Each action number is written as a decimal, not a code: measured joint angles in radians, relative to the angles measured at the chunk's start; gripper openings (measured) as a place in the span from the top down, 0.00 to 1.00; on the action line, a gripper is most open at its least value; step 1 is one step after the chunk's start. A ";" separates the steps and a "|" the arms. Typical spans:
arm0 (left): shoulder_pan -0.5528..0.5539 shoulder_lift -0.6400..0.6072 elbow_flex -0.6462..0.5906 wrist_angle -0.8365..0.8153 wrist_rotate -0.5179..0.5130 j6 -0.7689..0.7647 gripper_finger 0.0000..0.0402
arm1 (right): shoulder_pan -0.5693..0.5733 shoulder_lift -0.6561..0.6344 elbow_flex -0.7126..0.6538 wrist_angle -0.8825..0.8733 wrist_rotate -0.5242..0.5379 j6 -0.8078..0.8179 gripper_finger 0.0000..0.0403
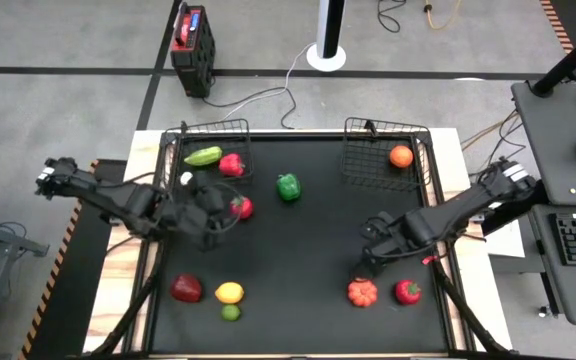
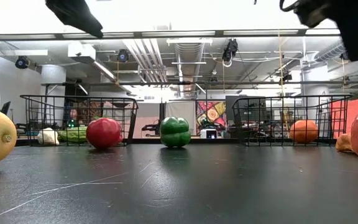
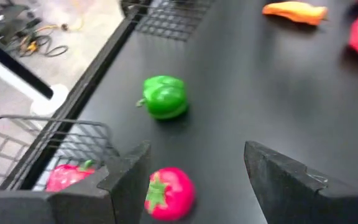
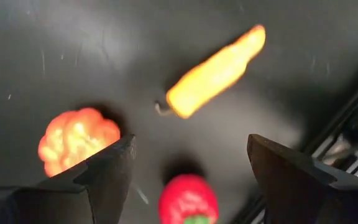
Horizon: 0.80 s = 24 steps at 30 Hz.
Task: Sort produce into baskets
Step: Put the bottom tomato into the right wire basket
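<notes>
1. Two arms are busy over the black worktop (image 1: 298,290), and neither carries anything. Both baskets sit at the far edge: the left basket (image 1: 178,140) holds a long green vegetable (image 1: 203,156) and a red piece (image 1: 231,164), with a small white piece (image 1: 186,179) at its near edge; the right basket (image 1: 358,135) holds one orange fruit (image 1: 400,156).

2. The left end effector (image 3: 194,180) hangs with its fingers well apart, right over a red tomato-like piece (image 3: 169,193) lying on the worktop just in front of the left basket. The green bell pepper (image 3: 163,97) sits farther out toward the middle.

3. By my reading, the left arm is lining up a pick on that red piece. It needs to drop straight down, straddle the fruit and close before lifting it into a basket.

4. The right end effector (image 4: 188,168) is likewise spread wide, hovering above the near right corner. Below it lie an orange pumpkin (image 4: 76,138), a red strawberry-like piece (image 4: 188,199) and an orange carrot (image 4: 216,71).

5. The strawberry sits nearest between its fingers, so that looks like the right arm's likely target.

6. Still loose at near left: a dark red apple (image 1: 186,288), a lemon (image 1: 229,292) and a lime (image 1: 230,313). Plenty left to sort.
</notes>
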 joint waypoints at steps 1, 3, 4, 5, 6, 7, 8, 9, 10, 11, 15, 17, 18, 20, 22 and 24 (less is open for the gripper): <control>-0.017 0.001 0.000 0.000 0.000 -0.009 0.41 | 0.012 -0.014 -0.006 0.002 -0.011 0.018 0.26; -0.046 0.005 0.000 0.000 -0.001 -0.028 0.41 | 0.035 -0.033 -0.013 0.004 -0.044 0.052 0.26; -0.057 0.005 0.000 0.000 -0.007 -0.037 0.41 | 0.047 -0.039 -0.016 0.007 -0.071 0.066 0.26; -0.067 0.005 0.000 0.000 -0.015 -0.043 0.41 | 0.059 -0.043 -0.017 0.010 -0.100 0.084 0.26; -0.075 0.005 0.000 0.000 -0.021 -0.048 0.41 | 0.071 -0.043 -0.019 0.012 -0.128 0.100 0.26; -0.080 0.005 0.000 0.001 -0.030 -0.049 0.41 | 0.083 -0.043 -0.021 0.012 -0.155 0.116 0.26; -0.083 0.005 0.000 0.001 -0.039 -0.050 0.41 | 0.095 -0.039 -0.023 0.011 -0.175 0.129 0.26; -0.085 0.005 0.000 0.002 -0.042 -0.050 0.41 | 0.107 -0.035 -0.026 0.011 -0.192 0.136 0.26; -0.085 0.005 0.000 0.002 -0.043 -0.052 0.41 | 0.120 -0.029 -0.029 0.013 -0.211 0.145 0.26; -0.085 0.005 0.000 0.002 -0.043 -0.053 0.41 | 0.132 -0.021 -0.033 0.013 -0.234 0.160 0.26; -0.085 0.005 0.000 0.004 -0.044 -0.053 0.41 | 0.179 -0.003 -0.049 0.021 -0.292 0.195 0.22; -0.085 0.005 0.000 0.004 -0.044 -0.053 0.41 | 0.199 -0.009 -0.065 0.030 -0.292 0.216 0.18; -0.085 0.005 0.000 0.004 -0.044 -0.053 0.41 | 0.209 -0.013 -0.074 0.039 -0.291 0.224 0.16; -0.085 0.005 0.000 0.005 -0.044 -0.053 0.41 | 0.232 -0.027 -0.094 0.049 -0.290 0.249 0.13; -0.085 0.005 0.000 0.005 -0.044 -0.053 0.41 | 0.255 -0.047 -0.124 0.069 -0.277 0.282 0.10; -0.085 0.005 0.000 0.005 -0.044 -0.053 0.41 | 0.279 -0.069 -0.161 0.132 -0.260 0.322 0.10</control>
